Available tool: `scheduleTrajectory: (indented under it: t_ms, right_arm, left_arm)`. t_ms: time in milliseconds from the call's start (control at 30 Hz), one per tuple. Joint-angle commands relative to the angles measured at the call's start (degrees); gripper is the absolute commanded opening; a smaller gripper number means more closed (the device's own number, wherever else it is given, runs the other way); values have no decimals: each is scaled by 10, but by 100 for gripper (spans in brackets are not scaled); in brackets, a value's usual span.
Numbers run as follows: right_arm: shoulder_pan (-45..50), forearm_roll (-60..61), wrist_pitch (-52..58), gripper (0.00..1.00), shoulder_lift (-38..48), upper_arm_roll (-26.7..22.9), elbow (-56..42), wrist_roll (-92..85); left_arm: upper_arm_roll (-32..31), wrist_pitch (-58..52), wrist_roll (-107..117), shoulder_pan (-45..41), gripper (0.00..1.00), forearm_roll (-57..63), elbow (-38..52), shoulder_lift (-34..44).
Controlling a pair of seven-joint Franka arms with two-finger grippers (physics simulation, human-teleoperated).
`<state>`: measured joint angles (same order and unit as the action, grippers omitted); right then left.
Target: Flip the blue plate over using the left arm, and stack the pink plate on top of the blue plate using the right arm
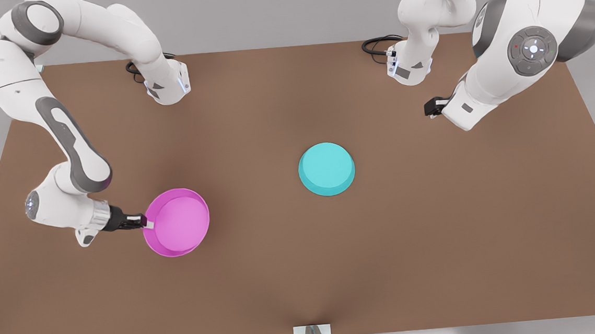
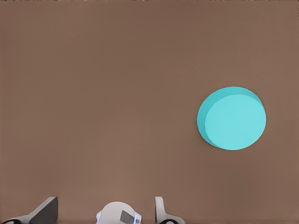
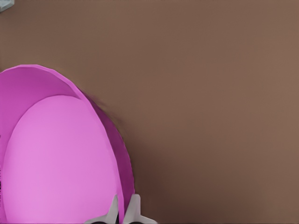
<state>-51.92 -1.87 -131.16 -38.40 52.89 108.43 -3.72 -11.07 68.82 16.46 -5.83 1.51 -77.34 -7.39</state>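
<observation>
Gripping the round, shallow magenta-pink plastic plate (image 1: 177,222) by its rim, the right pincer (image 1: 147,221) has a finger on either side of the wall, at the front view's left. Stacking well requires a level carry and centring over the upturned round turquoise plastic plate (image 1: 326,168) mid-desk (image 1: 438,230). The left pincer (image 1: 432,108) waits apart; it is open and empty.

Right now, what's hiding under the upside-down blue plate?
Only brown table shows around the round turquoise plastic plate, which lies base up. Its base covers whatever is beneath, so that can't be seen. The magenta plastic plate sits apart, rim clamped in the right pincer.
</observation>
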Motion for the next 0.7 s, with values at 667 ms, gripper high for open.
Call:
scheduleTrajectory:
  t_ms: [667]
  right_arm:
    - [971,490,-8,21,130,-663,-68,110]
  left_arm:
    - [0,-4,-2,9,100,-5,4,0]
